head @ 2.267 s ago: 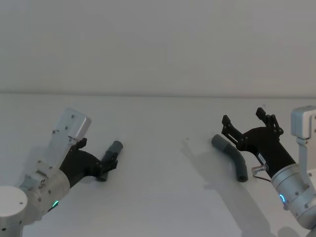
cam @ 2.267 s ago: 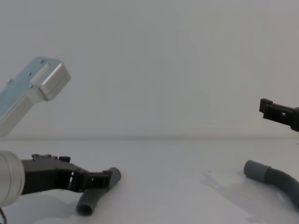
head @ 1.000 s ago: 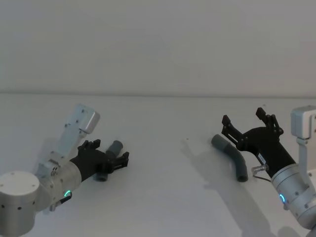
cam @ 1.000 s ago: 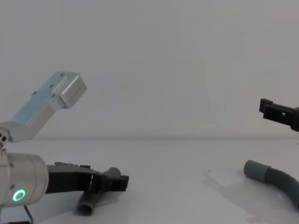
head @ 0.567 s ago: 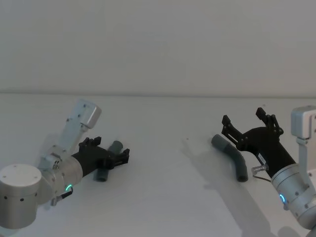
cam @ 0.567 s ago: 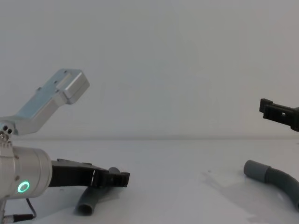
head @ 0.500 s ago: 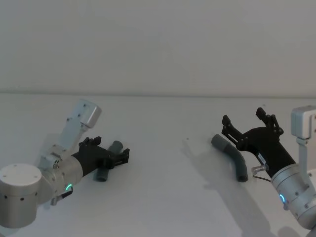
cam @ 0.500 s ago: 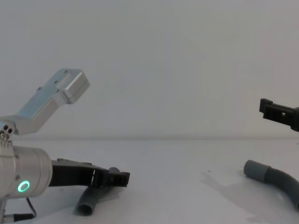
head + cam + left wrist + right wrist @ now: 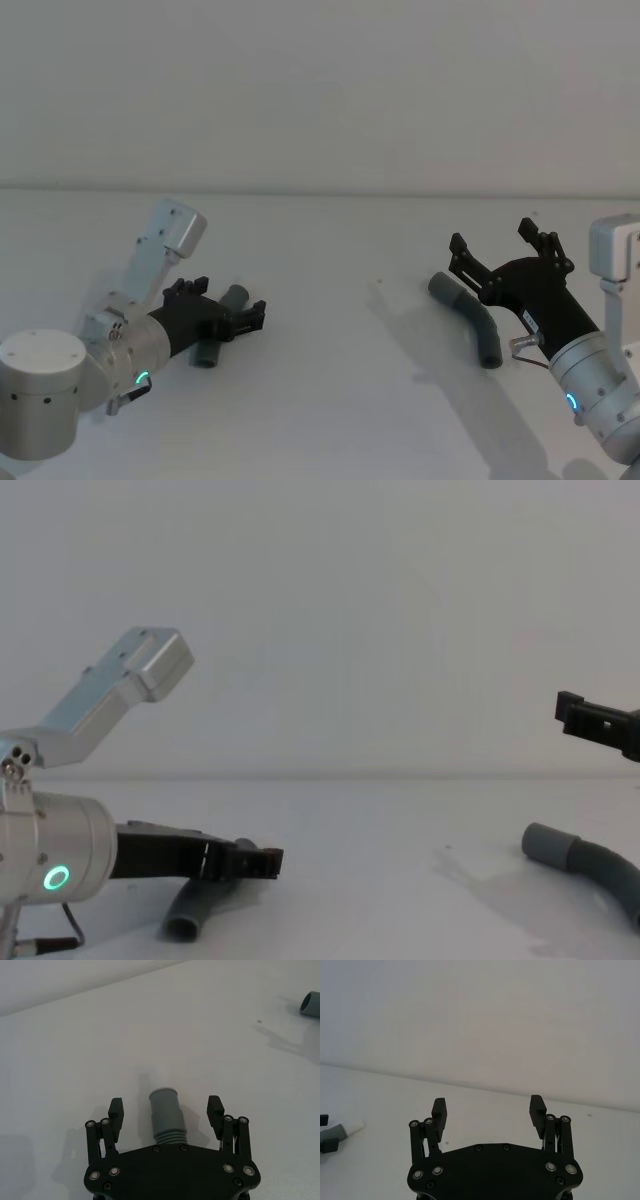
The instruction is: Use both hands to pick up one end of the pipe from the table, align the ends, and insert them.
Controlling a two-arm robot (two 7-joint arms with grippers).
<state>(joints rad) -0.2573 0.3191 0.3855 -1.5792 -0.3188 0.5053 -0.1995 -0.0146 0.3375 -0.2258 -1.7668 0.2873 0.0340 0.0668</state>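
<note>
A short dark grey pipe piece (image 9: pixel 236 295) lies on the white table (image 9: pixel 330 400) at the left. My left gripper (image 9: pixel 252 317) is open and low over it. Its two fingers stand on either side of the smooth cuff (image 9: pixel 165 1107) with gaps between; the left gripper (image 9: pixel 165 1108) is not touching the cuff. In the chest view the left gripper (image 9: pixel 262 862) hovers above the piece's far end. The longer curved pipe piece (image 9: pixel 472 318) lies at the right. My right gripper (image 9: pixel 492 240) hangs open above and just behind it, holding nothing.
The far cuff of the curved piece (image 9: pixel 310 1004) shows in the left wrist view. A grey cuff with a pale tip (image 9: pixel 342 1130) sits at the edge of the right wrist view. Bare table lies between the two pieces.
My left gripper has turned and moved right across the short piece, so its open fingers now flank the cuff. The right arm and both pipe pieces have stayed still.
</note>
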